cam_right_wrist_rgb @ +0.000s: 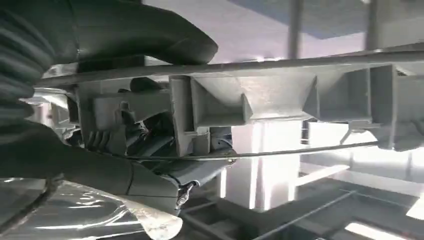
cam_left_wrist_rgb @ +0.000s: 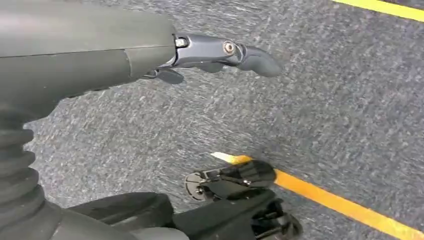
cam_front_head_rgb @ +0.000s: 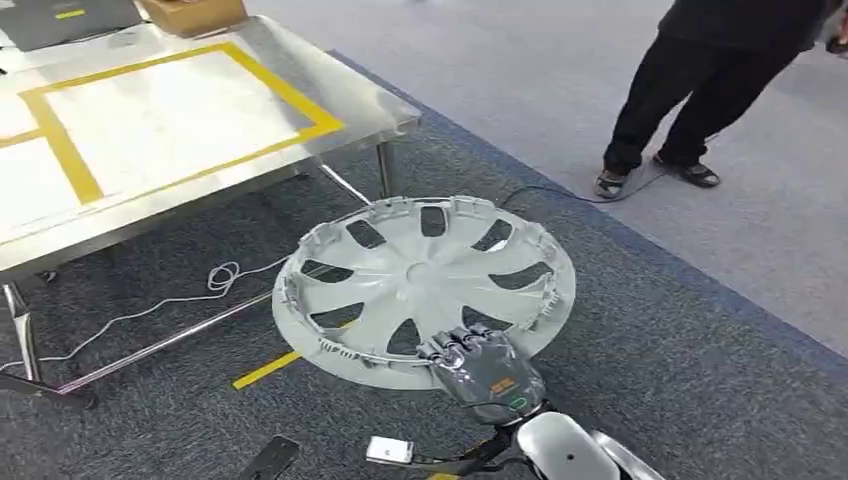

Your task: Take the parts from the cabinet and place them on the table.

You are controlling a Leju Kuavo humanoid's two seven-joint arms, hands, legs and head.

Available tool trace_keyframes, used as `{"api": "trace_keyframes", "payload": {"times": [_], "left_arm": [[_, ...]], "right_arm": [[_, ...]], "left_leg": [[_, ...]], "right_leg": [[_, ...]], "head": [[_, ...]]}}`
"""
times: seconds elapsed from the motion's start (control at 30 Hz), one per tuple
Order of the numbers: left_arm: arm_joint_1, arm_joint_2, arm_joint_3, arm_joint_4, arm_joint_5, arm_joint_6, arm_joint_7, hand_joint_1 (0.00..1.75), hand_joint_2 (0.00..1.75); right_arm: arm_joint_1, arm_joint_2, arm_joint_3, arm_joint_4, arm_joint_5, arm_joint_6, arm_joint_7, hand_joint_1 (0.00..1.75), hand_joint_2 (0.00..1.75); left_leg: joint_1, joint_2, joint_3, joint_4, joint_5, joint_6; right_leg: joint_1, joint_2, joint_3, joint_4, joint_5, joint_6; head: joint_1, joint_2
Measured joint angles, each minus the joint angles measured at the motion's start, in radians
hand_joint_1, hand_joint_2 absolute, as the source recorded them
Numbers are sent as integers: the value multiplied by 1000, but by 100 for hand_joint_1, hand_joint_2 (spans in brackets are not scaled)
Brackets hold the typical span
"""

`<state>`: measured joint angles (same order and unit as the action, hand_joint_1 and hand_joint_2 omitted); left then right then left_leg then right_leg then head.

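My right hand (cam_front_head_rgb: 480,362) grips the hubcap (cam_front_head_rgb: 425,285) by its near rim, holding it roughly flat above the carpet, short of the table (cam_front_head_rgb: 380,112). I judge it light, thin plastic, stiff but springy, and prone to tilt from an edge grip. My left hand (cam_left_wrist_rgb: 220,52) hangs over the carpet, fingers loose, holding nothing.

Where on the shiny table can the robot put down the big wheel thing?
The right hand holds the wheel cover over the carpet. The table has a bare patch inside the yellow tape frame. The far edge is crowded: a cardboard box and a grey case sit there.
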<state>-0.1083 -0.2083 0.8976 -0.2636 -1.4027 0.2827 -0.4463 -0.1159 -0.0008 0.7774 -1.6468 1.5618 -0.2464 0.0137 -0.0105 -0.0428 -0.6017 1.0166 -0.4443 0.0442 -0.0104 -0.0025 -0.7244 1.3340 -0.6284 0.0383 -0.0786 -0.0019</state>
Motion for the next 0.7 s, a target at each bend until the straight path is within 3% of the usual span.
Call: {"api": "trace_keyframes", "payload": {"times": [0.03, 0.07, 0.1, 0.13, 0.17, 0.27, 0.3, 0.33, 0.37, 0.4, 0.47, 0.5, 0.53, 0.6, 0.63, 0.67, 0.7], "left_arm": [[1, 0, 0, 0, 0, -1, 0, 0, 175], [2, 0, 0, 0, 0, -1, 0, 0, 175], [1, 0, 0, 0, 0, -1, 0, 0, 175], [1, -1, 0, 0, 0, -2, 0, 0, 175], [-3, 0, 0, 0, 0, -2, 0, 0, 175], [5, 0, 0, 0, 0, -2, 0, 0, 175], [6, 4, 0, 0, 0, -2, 0, 0, 175], [8, 3, 0, 0, 0, -1, 0, 0, 175], [6, 2, 0, 0, 0, -1, 0, 0, 175], [4, 2, 0, 0, -1, -1, 0, 0, 175], [3, 2, 0, 0, -4, -1, 6, 0, 175], [5, 2, 0, 0, -6, -1, 8, 0, 175], [7, 3, 0, 0, -8, -1, 10, 0, 175], [6, 3, 0, 0, -10, -1, 12, 0, 175], [4, 3, 0, 0, -10, -1, 12, 0, 175], [-1, 3, 0, 0, -10, -3, 12, 0, 175], [-6, 0, 0, 0, -10, -3, 12, 0, 175]], "right_arm": [[1, 0, 0, 2, 0, 0, 0, 166, 175], [0, 0, 0, 2, 0, 0, 2, 166, 175], [0, 0, 0, 2, 0, 0, 2, 166, 175], [-1, 0, 0, 2, 0, 0, 1, 166, 175], [-1, 0, 0, 3, 0, 0, 0, 166, 175], [-1, 0, 1, 4, 0, -2, 2, 166, 175], [-1, 1, 1, 4, 0, -2, 2, 166, 175], [-2, 2, 1, 4, 0, -2, 2, 166, 175], [-4, 3, 1, 3, 0, -3, 5, 166, 175], [-3, 3, 1, 3, 0, -3, 5, 166, 175], [1, 2, 1, 4, 1, -3, 5, 166, 175], [4, 2, 1, 4, 1, -3, 5, 166, 175], [7, 2, 1, 4, 3, -3, 5, 166, 175], [7, 3, 1, 4, 4, -3, 5, 166, 175], [7, 2, 1, 4, 6, -3, 5, 166, 175], [7, 2, 1, 4, 8, -3, 6, 166, 175], [7, 2, 1, 4, 10, -3, 6, 166, 175]], "left_leg": [[0, -16, 2, 1, -1, 0], [2, -32, 4, 3, -3, -3], [3, -46, 7, 5, -6, -7], [5, -56, 6, 7, -9, -12], [1, -69, -4, 18, -11, -16], [10, -100, -11, 11, -3, -31], [9, -111, -13, 14, -7, -35], [4, -68, -17, 30, -19, -40], [4, -19, -40, 80, -50, -46], [7, 11, -78, 159, -90, -52], [12, 30, -149, 307, -146, -58], [14, 30, -160, 324, -139, -60], [15, 31, -146, 298, -111, -60], [13, 49, -65, 135, -18, -52], [5, 98, -21, 47, 17, -42], [-12, 142, -8, 23, -3, -37], [-11, 134, -10, 15, -5, -31]], "right_leg": [[0, 1, 12, -44, 42, -1], [-1, 6, 45, -128, 96, -3], [-4, 25, 87, -221, 145, -3], [-9, 69, 113, -281, 153, -3], [-14, 96, 135, -305, 143, -4], [-5, 66, 133, -300, 143, -18], [-15, 51, 137, -308, 146, -26], [-13, 38, 142, -311, 146, -31], [-12, 26, 145, -312, 144, -40], [-10, 11, 146, -312, 142, -43], [-8, -19, 150, -312, 135, -46], [-8, -33, 152, -312, 133, -46], [-8, -46, 156, -312, 130, -45], [-7, -72, 169, -312, 122, -40], [-7, -82, 175, -312, 117, -35], [2, -95, 177, -310, 111, -28], [3, -104, 175, -310, 110, -24]], "head": [[0, 0], [0, 0], [0, 0], [0, 0], [1, 0], [0, 0], [1, 0], [-1, 0], [-16, 0], [-12, 0], [-13, 0], [-14, 0], [-14, 0], [-15, 0], [-14, 0], [-13, 0], [-15, 0]]}}
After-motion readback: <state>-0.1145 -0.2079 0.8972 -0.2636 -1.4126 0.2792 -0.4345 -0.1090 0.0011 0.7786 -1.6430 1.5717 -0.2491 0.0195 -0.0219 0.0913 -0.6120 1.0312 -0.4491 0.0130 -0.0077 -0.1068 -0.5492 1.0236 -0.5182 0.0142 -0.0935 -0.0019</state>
